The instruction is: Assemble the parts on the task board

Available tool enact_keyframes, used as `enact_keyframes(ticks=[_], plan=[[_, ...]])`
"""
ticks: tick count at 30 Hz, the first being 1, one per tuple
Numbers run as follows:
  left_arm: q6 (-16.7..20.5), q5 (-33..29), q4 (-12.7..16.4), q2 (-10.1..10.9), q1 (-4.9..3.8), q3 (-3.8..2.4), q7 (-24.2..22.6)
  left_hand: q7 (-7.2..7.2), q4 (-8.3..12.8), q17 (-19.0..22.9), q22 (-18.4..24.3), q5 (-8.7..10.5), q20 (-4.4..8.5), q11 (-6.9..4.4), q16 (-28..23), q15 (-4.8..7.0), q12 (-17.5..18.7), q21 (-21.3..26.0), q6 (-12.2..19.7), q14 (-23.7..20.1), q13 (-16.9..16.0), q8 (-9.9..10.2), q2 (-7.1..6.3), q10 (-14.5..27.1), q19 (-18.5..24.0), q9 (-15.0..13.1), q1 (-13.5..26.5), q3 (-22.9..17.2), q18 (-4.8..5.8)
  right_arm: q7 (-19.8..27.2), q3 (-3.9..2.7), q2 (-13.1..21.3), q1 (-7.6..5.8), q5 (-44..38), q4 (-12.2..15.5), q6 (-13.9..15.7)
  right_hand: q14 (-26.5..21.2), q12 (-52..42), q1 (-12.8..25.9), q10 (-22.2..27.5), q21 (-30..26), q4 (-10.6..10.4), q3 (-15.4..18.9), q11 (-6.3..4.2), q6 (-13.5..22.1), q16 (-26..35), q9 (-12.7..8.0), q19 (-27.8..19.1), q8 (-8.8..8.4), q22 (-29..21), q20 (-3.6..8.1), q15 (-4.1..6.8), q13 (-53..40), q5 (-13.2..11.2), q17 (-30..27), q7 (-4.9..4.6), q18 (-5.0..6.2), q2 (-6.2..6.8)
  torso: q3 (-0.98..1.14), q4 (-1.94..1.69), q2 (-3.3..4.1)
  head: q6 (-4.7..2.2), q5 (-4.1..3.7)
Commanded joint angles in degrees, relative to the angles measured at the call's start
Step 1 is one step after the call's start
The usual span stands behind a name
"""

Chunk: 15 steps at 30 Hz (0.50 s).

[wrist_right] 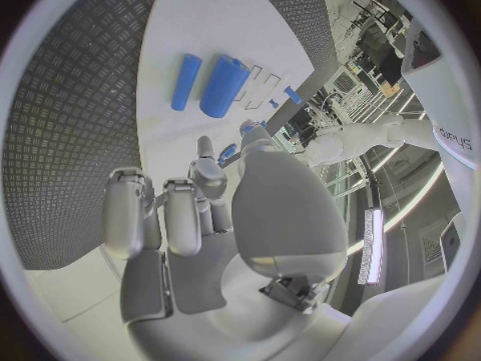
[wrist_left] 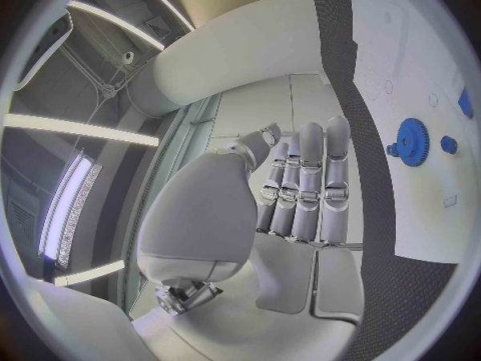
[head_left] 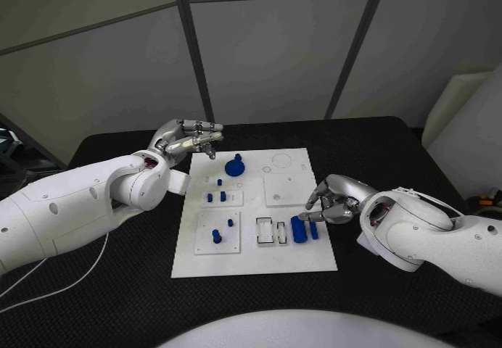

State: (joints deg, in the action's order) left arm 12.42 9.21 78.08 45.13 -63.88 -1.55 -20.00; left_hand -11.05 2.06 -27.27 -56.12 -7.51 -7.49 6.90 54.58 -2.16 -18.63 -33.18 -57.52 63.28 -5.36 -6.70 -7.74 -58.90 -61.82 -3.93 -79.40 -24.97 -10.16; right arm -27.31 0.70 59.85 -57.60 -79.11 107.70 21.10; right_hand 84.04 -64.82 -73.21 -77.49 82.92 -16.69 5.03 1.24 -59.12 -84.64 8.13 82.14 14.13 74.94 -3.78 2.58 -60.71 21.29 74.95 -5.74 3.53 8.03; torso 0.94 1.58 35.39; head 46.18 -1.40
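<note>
Head view: both empty hands, left hand point(head_left: 188, 139) and right hand point(head_left: 333, 201), hover loosely curled at the task board point(head_left: 199, 264) edges.

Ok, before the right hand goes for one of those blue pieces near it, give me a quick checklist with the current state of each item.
1. Right hand holds nothing: ok.
2. Thick blue piece and thin blue piece lie uncovered beside it: ok.
3. Left hand at the task board's far corner, away from them: ok.
4. Left hand holds nothing: ok.
5. Blue gear fully seated: cannot tell.
</note>
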Motion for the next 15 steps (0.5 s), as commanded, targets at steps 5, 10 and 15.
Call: enact_keyframes(ticks=[5,10,15], plan=[[-0.17,-0.14,0.27,0.28,0.05,-0.03,-0.37,0.00,-0.12,0.20,0.12,-0.05,-0.26,0.08,0.29,-0.10,-0.32,0.39,0.32,-0.17,-0.06,-0.40,0.32,0.39,0.25,0.02,0.42,0.47,-0.26,-3.84,0.07,-0.74,1.58,-3.32,0.06,-2.48,3.42,-0.74,0.61,-0.18,0.28,-0.07,1.33,0.00,0.56,-0.24,0.30,0.11,0.81,5.35,-0.14,-0.01,-1.07,-0.46,1.60,-0.09,-0.90,-0.56,-0.10,0.02,0.06,0.10,0.27],[-0.17,-0.14,0.31,0.39,0.12,-0.03,-0.39,0.00,-0.18,0.24,0.15,-0.05,-0.27,0.08,0.32,-0.11,-0.37,0.42,0.34,-0.18,-0.06,-0.42,0.33,0.43,0.24,0.02,0.50,0.54,-0.26,-3.89,0.08,-1.35,2.58,-4.25,-0.03,-2.73,3.41,-0.84,0.81,-0.16,0.26,-0.07,1.79,-0.01,0.62,-0.23,0.41,0.09,1.09,5.34,-0.14,0.00,-1.36,-0.56,1.61,-0.06,-0.89,-0.64,-0.08,-0.04,0.10,0.18,0.41],[-0.17,-0.14,0.32,0.51,0.16,-0.03,-0.36,0.00,-0.18,0.24,0.15,-0.05,-0.27,0.08,0.32,-0.11,-0.37,0.42,0.34,-0.18,-0.06,-0.42,0.33,0.43,0.24,0.02,0.50,0.54,-0.26,-3.86,0.09,-2.00,3.02,-5.11,-0.20,-2.98,3.40,-0.93,0.98,-0.17,0.26,-0.09,2.14,-0.04,0.60,-0.22,0.52,0.09,1.36,5.35,-0.14,0.01,-1.60,-0.64,1.61,-0.02,-0.89,-0.75,-0.10,-0.02,0.11,0.21,0.47]])
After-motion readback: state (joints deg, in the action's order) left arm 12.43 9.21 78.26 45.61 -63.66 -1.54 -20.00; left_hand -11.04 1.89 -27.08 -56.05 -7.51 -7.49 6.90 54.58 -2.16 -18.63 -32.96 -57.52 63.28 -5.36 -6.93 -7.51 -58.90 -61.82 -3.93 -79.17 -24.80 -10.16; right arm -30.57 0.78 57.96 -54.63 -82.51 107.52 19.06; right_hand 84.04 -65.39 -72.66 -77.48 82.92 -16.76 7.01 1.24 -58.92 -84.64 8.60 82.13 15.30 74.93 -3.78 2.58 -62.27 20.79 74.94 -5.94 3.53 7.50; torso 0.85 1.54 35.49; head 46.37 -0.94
